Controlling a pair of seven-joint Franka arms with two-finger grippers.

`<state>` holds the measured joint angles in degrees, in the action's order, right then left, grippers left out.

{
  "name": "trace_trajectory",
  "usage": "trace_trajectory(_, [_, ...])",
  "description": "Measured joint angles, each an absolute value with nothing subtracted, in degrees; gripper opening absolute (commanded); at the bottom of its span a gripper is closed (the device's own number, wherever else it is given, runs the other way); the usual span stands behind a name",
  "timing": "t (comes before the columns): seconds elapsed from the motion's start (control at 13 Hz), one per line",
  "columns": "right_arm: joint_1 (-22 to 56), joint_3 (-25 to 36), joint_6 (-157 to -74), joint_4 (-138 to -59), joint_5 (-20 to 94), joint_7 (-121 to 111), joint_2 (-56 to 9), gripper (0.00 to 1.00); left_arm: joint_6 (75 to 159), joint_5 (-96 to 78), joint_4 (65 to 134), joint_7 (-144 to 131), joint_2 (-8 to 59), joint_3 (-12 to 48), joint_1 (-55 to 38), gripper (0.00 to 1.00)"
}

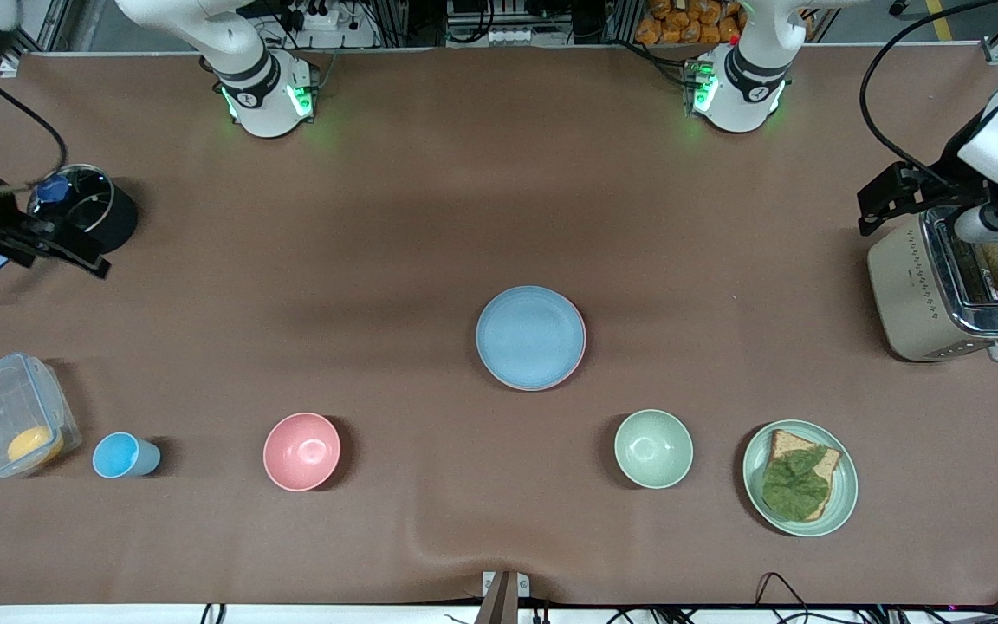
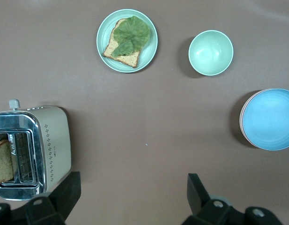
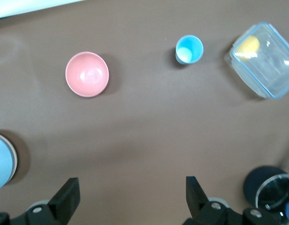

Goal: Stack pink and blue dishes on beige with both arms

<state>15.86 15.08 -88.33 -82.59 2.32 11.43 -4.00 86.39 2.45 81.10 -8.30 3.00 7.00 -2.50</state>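
A light blue plate (image 1: 530,336) lies on top of a stack in the middle of the table. A thin pink rim (image 1: 583,349) of the pink plate shows just under it. The beige plate is hidden beneath them. The stack's edge also shows in the left wrist view, blue plate (image 2: 270,118), and in the right wrist view, blue plate (image 3: 0,167). My left gripper (image 1: 884,201) (image 2: 133,180) hangs open and empty over the table beside the toaster. My right gripper (image 1: 66,250) (image 3: 132,185) hangs open and empty by the black pot.
A toaster (image 1: 941,295) holding a bread slice stands at the left arm's end. Near the front camera sit a green plate with bread and a leaf (image 1: 845,485), a green bowl (image 1: 653,448), a pink bowl (image 1: 301,451), a blue cup (image 1: 118,455) and a clear container (image 1: 9,416). A black pot (image 1: 109,217) stands at the right arm's end.
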Motion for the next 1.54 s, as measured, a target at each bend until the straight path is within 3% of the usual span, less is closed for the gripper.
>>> trace_trajectory(0.15, [8.51, 7.54, -85.6, -82.61, 1.23, 11.46, -2.0, 1.0, 85.2, 2.32, 81.1, -8.3, 2.53, 3.79, -4.89, 1.0])
trace_trajectory(0.31, [5.58, 5.39, -84.9, -83.01, 1.05, 11.46, -1.65, 1.0, 84.53, 1.93, 81.1, -8.3, 2.46, 3.22, -5.22, 1.0])
trace_trajectory(1.54, [3.49, 4.85, -85.4, -85.15, 1.26, 7.52, -1.67, 1.0, 83.74, 0.69, 81.1, -8.3, 1.94, 0.36, -7.04, 1.0])
